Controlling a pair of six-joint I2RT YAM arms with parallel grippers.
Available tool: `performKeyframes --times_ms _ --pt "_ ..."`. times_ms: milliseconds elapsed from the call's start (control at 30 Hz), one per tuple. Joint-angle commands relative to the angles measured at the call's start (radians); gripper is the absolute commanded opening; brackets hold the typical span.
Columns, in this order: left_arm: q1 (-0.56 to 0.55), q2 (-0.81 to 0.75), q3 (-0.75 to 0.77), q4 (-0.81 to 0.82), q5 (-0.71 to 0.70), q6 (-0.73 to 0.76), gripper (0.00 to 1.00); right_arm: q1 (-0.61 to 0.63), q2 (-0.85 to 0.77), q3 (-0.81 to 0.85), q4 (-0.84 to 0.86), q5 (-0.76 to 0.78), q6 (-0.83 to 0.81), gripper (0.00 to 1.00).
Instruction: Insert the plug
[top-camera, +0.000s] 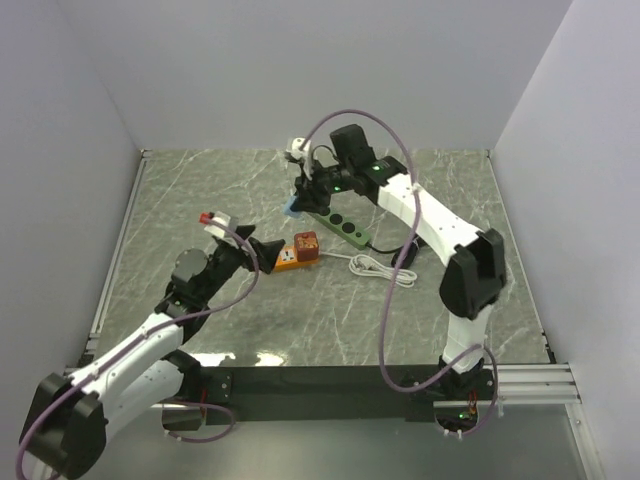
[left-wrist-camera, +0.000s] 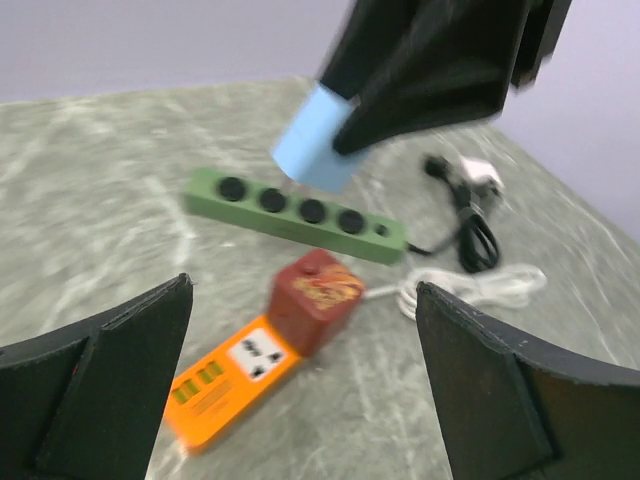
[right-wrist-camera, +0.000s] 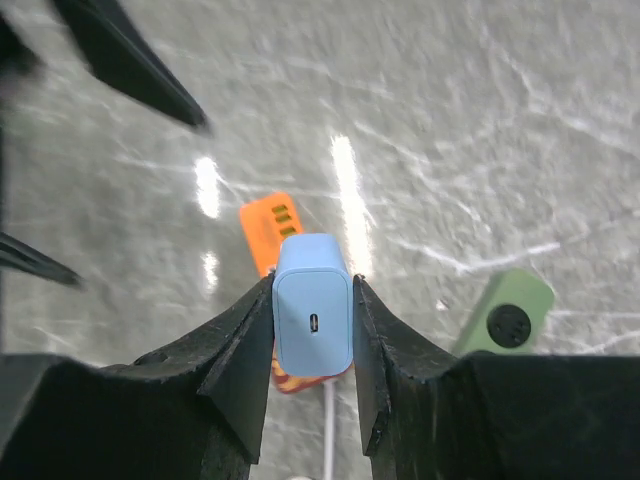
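The right fingers (right-wrist-camera: 235, 350) pinch the blue plug (right-wrist-camera: 312, 318), likely light, rigid and slippery, by its flat sides, while the left fingers (left-wrist-camera: 110, 370) gape wide.

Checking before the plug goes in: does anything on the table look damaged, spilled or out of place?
Nothing looks damaged or spilled. The green power strip and orange power strip lie at different angles, and the white cord lies loosely coiled nearby. The blue charger is gripped straight in the right end effector.

Pale blue plug (right-wrist-camera: 313, 322), green strip (left-wrist-camera: 258, 213), orange strip (left-wrist-camera: 222, 388) (table (top-camera: 200, 185): grey-green, white-veined marble pattern).
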Motion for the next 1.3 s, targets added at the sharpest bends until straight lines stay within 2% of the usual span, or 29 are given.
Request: performKeyframes --times_ms 0,100,233,333,500,733,1000,1267 --pt "0.037 -0.11 -0.032 -0.053 -0.196 -0.066 0.99 0.048 0.103 0.143 -0.163 0.143 -0.076 0.0" --pt "0.077 -0.225 -0.079 -0.07 -0.154 -0.089 1.0 0.065 0.164 0.205 -0.243 0.166 -0.119 0.0" --pt "0.105 -0.273 -0.098 -0.064 -0.064 -0.093 0.99 0.081 0.199 0.222 -0.291 0.111 -0.164 0.0" --pt "0.111 -0.235 -0.089 -0.046 0.024 -0.083 1.0 0.12 0.204 0.18 -0.266 0.113 -0.204 0.0" --pt "0.131 -0.157 -0.075 -0.061 0.016 -0.1 1.0 0.14 0.262 0.217 -0.318 0.134 -0.227 0.0" --pt "0.235 -0.204 -0.104 -0.062 0.039 -0.169 0.99 0.158 0.296 0.167 -0.29 0.188 -0.236 0.0" --pt "0.278 -0.203 -0.122 -0.036 0.113 -0.194 0.99 0.175 0.29 0.099 -0.167 0.274 -0.271 0.0" --pt "0.29 -0.184 -0.119 -0.029 0.131 -0.192 1.0 0.187 0.35 0.18 -0.245 0.343 -0.302 0.0"
